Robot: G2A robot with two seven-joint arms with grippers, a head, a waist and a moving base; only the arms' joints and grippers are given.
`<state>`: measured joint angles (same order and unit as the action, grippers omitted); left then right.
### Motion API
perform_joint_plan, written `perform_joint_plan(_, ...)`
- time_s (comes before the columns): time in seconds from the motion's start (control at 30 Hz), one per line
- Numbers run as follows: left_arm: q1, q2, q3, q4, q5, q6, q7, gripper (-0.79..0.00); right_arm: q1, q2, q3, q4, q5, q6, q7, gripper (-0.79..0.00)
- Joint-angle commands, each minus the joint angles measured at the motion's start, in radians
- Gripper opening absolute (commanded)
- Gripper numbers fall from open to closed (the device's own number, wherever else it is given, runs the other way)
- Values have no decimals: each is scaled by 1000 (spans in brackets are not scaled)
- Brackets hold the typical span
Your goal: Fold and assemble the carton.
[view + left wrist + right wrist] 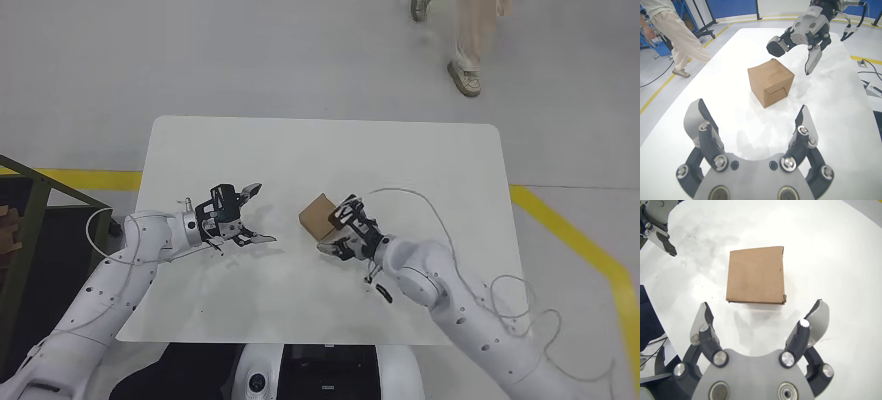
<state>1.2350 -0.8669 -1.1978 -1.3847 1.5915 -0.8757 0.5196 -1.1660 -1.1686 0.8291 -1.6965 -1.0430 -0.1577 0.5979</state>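
A small brown carton (316, 212) stands closed as a cube near the middle of the white table (400, 150). In the left wrist view the carton (770, 83) shows a tucked flap on its side face. My left gripper (253, 213) is to the carton's left, open and empty, a short gap away; its fingers (702, 115) frame the carton from a distance. My right gripper (340, 225) hovers just right of and above the carton, open with nothing held. The carton (755, 275) lies just beyond the right fingertips (706, 311), and the right gripper (791, 60) hangs short of the carton's near edge.
A thin white cable (440, 215) trails across the table's right side from the right arm. A dark frame with yellow edge (25, 215) stands off the table's left. A person (465, 40) walks on the floor beyond the far edge.
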Motion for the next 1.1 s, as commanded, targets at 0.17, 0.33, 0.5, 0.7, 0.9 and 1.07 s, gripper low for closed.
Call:
perform_joint_plan(0.17, 0, 0, 0, 0, 0, 0, 0, 0, 29, -13, -28, 35, -24, -16, 23, 0)
perform_joint_plan(0.33, 0, 0, 0, 0, 0, 0, 0, 0, 61, -27, -35, 81, 13, -28, 17, 0)
perform_joint_plan(0.5, 0, 0, 0, 0, 0, 0, 0, 0, 86, -38, -44, 111, 24, -32, 16, 0)
perform_joint_plan(0.7, 0, 0, 0, 0, 0, 0, 0, 0, 101, -50, -48, 143, 26, -13, 4, -299)
perform_joint_plan(0.9, 0, 0, 0, 0, 0, 0, 0, 0, 99, -55, -46, 150, 16, -16, 3, -403)
perform_joint_plan(1.07, 0, 0, 0, 0, 0, 0, 0, 0, 89, -54, -37, 129, 13, -42, -1, -453)
